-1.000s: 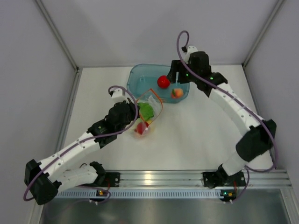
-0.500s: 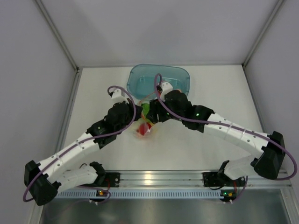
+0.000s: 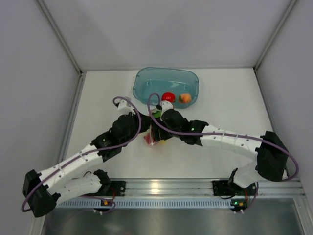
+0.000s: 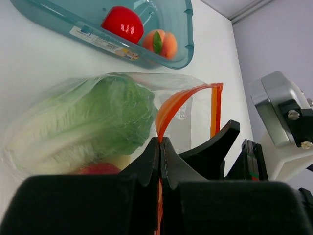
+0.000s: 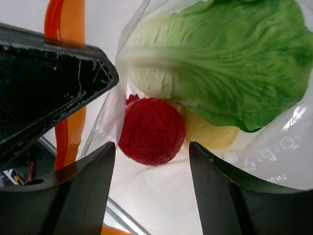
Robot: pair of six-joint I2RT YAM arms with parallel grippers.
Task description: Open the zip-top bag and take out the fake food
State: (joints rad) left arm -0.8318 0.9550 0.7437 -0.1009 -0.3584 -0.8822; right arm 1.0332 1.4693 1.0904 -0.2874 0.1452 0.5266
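Note:
The zip-top bag [image 4: 193, 105] lies on the table in front of the bin, its mouth open. My left gripper [image 4: 161, 141] is shut on the bag's orange zip strip [image 4: 171, 105]. The lettuce head [image 4: 88, 117] and a red piece [image 4: 98, 169] sit inside. My right gripper [image 5: 151, 147] is open inside the bag's mouth, jaws either side of a red round piece [image 5: 152, 131], not touching it. Lettuce [image 5: 230, 58] and yellow fruit [image 5: 210, 132] lie beside it. In the top view both grippers meet over the bag [image 3: 149, 138].
The teal bin [image 3: 142, 83] stands behind the bag at the table's far side and holds a red round piece [image 3: 168, 97] and a peach [image 3: 185, 98]. The left gripper's black finger [image 5: 49, 83] sits close to my right fingers. Walls enclose the table.
My right arm has swung from over the bin down to the bag, and its open jaws are now inside the mouth. My left gripper has kept hold of the zip strip.

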